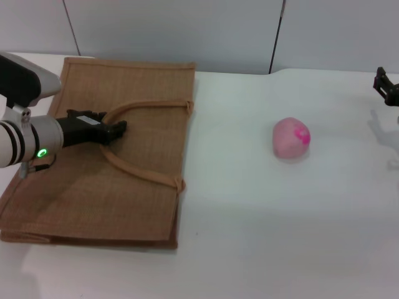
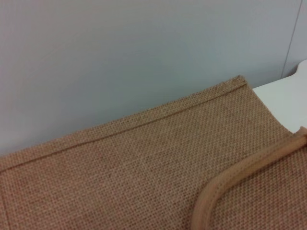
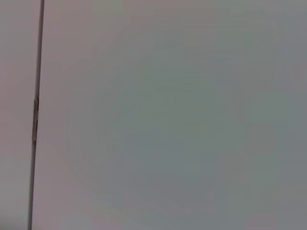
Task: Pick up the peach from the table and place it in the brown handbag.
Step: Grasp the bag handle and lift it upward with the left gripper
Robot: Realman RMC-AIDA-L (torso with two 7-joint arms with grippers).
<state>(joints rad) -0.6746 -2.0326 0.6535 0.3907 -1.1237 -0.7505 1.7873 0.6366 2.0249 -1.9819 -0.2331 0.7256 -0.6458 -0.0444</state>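
The left pincer (image 1: 115, 131) lies low over the brown handbag (image 1: 81, 187), its dark fingers (image 1: 120, 128) reaching right to the looped handle (image 1: 140, 168) at the bag's middle. The fingers are about half open, though whether they pinch the handle cannot be told. The bag lies flat on the left side of the white worktop (image 1: 262, 237), its opening edge facing right. In the left wrist view the woven jute (image 2: 144, 172) fills the lower part, with a stretch of handle (image 2: 230, 182) curving across it.

The right pincer (image 1: 388, 86) sits at the far right edge, well apart from everything; its finger state cannot be told.

The peach (image 1: 291, 138) rests on the worktop right of centre, between the bag and the right pincer, touching neither.
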